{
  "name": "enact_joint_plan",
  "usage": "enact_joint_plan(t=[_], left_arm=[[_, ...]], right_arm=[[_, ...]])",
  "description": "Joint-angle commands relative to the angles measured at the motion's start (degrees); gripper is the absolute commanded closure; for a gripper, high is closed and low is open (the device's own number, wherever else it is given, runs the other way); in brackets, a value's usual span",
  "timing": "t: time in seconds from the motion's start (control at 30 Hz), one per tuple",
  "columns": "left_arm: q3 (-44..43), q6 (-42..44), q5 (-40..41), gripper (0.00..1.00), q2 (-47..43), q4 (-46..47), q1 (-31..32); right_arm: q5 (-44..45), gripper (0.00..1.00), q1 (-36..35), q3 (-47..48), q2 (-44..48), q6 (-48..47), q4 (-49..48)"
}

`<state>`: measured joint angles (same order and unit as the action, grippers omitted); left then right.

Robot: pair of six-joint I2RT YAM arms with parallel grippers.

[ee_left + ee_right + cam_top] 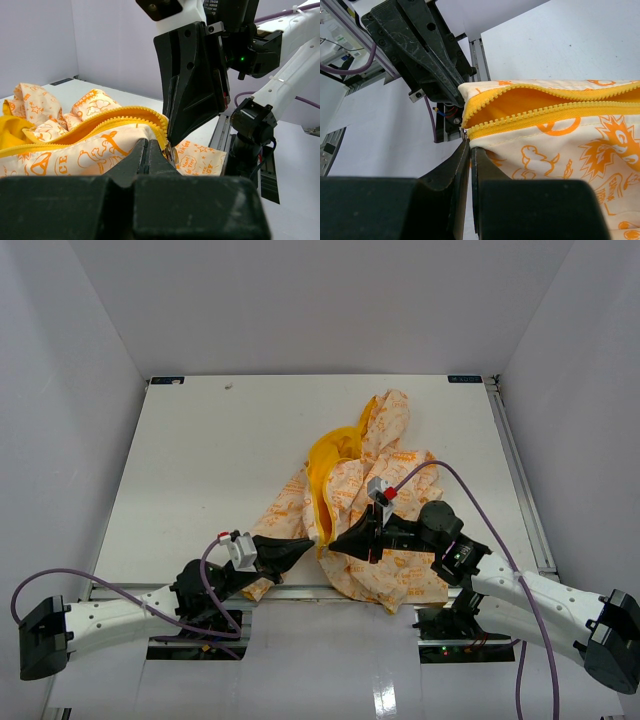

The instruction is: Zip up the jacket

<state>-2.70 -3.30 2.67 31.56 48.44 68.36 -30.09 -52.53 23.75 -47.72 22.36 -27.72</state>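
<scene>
Though the closed tips hide exactly what they clamp, I see the left pincer (308, 546) and right pincer (336, 541) both pinched narrow, tip to tip, at the foot of the yellow toothed zipper (545, 112) on the soft, crumpled, orange-printed jacket (385, 490), which lies on the white desk (220, 460) with its smooth yellow lining (325, 455) exposed.
</scene>
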Motion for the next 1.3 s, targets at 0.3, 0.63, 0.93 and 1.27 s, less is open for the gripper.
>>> enact_joint_plan(t=[0.3,0.63,0.93,1.27], left_arm=[[5.15,1.18,-1.18,1.0,0.52,3.23,-0.07],[6.39,2.84,2.09,1.0,2.63,9.35,-0.07],[6.45,5.55,3.16,1.0,7.98,14.83,-0.07],[7.33,5.65,2.22,1.0,7.46,15.74,-0.07]], right_arm=[[1.43,0.92,0.84,0.86,1.14,1.89,-4.89],[0.86,0.92,1.26,-0.23,1.49,3.92,-6.65],[0.49,0.92,1.67,-0.36,1.4,4.82,-6.88],[0.91,0.92,2.44,-0.46,1.37,5.77,-7.09]])
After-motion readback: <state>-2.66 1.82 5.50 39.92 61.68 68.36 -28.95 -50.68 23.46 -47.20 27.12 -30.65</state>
